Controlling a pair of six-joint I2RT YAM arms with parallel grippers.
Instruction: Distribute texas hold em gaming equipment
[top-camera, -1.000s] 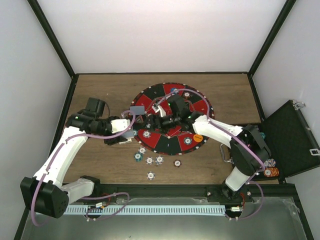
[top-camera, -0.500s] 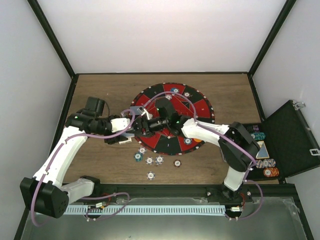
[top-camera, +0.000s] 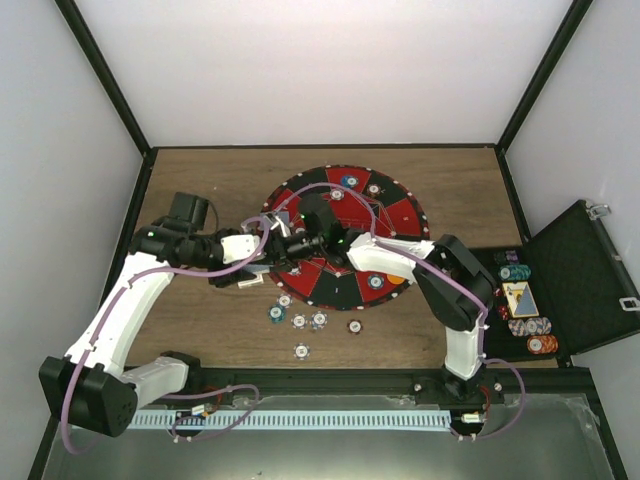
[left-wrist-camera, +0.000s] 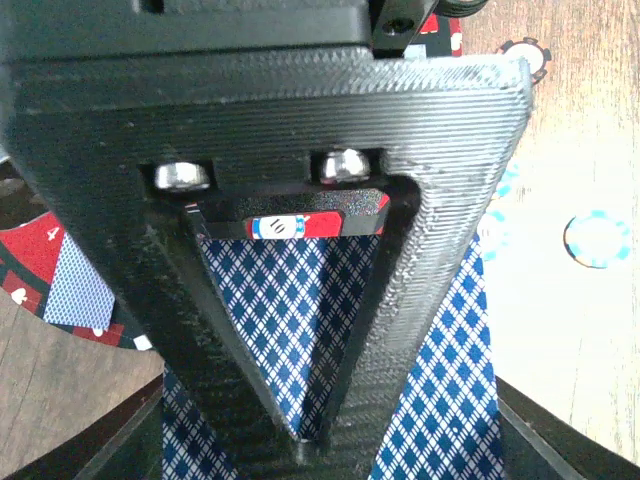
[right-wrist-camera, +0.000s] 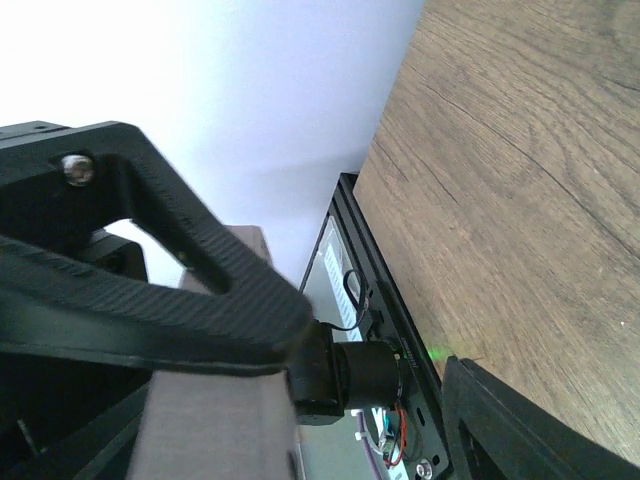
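Playing cards (left-wrist-camera: 290, 330) with blue diamond backs are clamped in the left gripper (left-wrist-camera: 300, 443) above the left edge of the round red-and-black mat (top-camera: 400, 213), the right gripper (right-wrist-camera: 375, 355) hangs close beside them with jaws apart, and loose poker chips (top-camera: 299, 321) lie just off the mat's near edge.

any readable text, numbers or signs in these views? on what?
"4": white, on a red field of the round mat, left wrist view.
Round striped emblem on the red-and-blue strip by the playing cards: no letters legible.
Poker chips, top view: markings too small to read.
Right wrist view: none.
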